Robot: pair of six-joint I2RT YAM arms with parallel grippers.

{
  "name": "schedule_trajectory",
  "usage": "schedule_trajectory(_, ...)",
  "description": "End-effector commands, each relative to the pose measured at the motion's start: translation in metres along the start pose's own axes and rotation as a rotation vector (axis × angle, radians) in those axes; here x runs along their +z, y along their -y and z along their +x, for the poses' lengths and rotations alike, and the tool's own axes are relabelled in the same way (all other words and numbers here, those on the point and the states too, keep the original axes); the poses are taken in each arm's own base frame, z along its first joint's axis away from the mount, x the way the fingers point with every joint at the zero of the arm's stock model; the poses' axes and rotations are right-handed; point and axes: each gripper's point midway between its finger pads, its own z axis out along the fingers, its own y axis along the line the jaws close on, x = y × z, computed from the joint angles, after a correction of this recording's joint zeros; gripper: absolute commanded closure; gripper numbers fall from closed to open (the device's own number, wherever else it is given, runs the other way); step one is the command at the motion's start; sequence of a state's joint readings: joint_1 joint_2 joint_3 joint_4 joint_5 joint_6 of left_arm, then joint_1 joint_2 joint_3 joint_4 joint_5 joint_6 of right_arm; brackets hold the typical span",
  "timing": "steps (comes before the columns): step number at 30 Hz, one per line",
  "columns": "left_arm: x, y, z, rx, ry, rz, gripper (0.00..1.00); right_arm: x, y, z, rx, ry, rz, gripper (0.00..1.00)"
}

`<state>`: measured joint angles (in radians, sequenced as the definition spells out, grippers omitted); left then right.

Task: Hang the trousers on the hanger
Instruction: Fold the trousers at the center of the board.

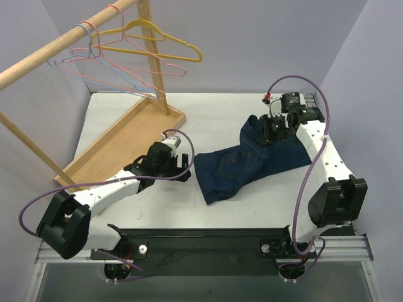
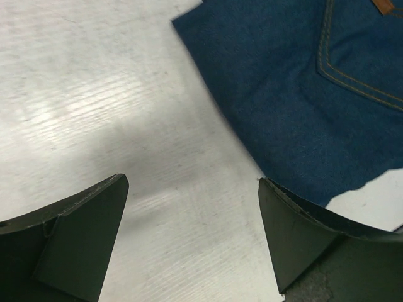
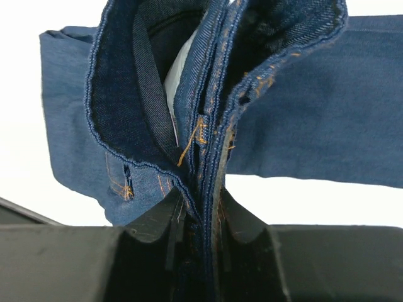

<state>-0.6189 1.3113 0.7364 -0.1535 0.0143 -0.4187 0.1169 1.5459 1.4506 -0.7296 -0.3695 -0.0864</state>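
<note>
The trousers [image 1: 245, 163] are dark blue jeans lying folded on the white table, their waist end raised at the back right. My right gripper [image 1: 272, 131] is shut on the waistband [image 3: 204, 157], whose orange-stitched layers are pinched between the fingers [image 3: 157, 217]. My left gripper [image 1: 179, 167] is open and empty, low over the table just left of the trousers' edge [image 2: 302, 94]. The light-blue hanger [image 1: 94, 80] hangs on the wooden rail at the far left.
A wooden rack [image 1: 69, 41] with a flat base [image 1: 119, 141] stands at the back left. A yellow hanger [image 1: 157, 44] and pink hangers [image 1: 135, 66] hang on its rail beside the blue one. Grey walls enclose the table [image 1: 214, 107].
</note>
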Motion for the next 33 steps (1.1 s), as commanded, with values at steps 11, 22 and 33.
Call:
schedule_trajectory(11,0.065,0.048,-0.01,-0.103,-0.039,0.328,0.16,0.011,0.02,-0.018,-0.073,0.109,0.089,1.0)
schedule_trajectory(22,0.097,0.062,-0.011,-0.193,-0.078,0.433,0.38,0.02,0.02,-0.013,-0.054,0.103,0.086,1.0)
schedule_trajectory(33,0.106,0.07,-0.017,-0.223,-0.101,0.476,1.0,0.019,0.005,-0.021,-0.034,0.12,0.059,1.0)
